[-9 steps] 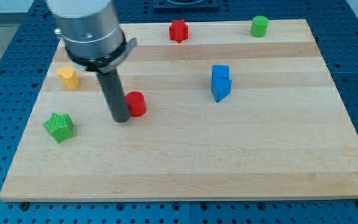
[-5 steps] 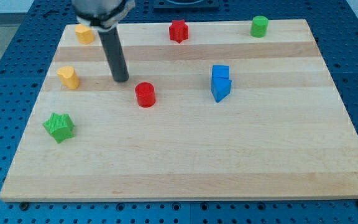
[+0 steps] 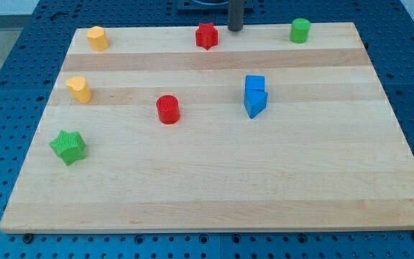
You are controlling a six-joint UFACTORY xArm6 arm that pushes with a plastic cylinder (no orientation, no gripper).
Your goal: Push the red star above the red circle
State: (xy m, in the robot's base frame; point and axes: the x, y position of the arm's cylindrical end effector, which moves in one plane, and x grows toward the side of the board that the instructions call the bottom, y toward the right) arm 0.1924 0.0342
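Observation:
The red star point(image 3: 206, 35) sits near the view's top edge of the wooden board, a little left of centre. The red circle point(image 3: 168, 109) stands lower down, left of the board's middle, below and left of the star. My tip point(image 3: 234, 28) is at the view's top, just right of the red star with a small gap between them, touching no block. Only the rod's lower end shows.
Two blue blocks point(image 3: 255, 95) touch each other right of the red circle. A green cylinder point(image 3: 300, 30) is at the top right. Two yellow blocks stand at the left, one at the top point(image 3: 97, 37), one lower point(image 3: 80, 89). A green star point(image 3: 68, 147) is at the lower left.
My tip has moved from beside the red circle up and right to the board's top edge, next to the red star. The red circle shifted slightly up and right early on.

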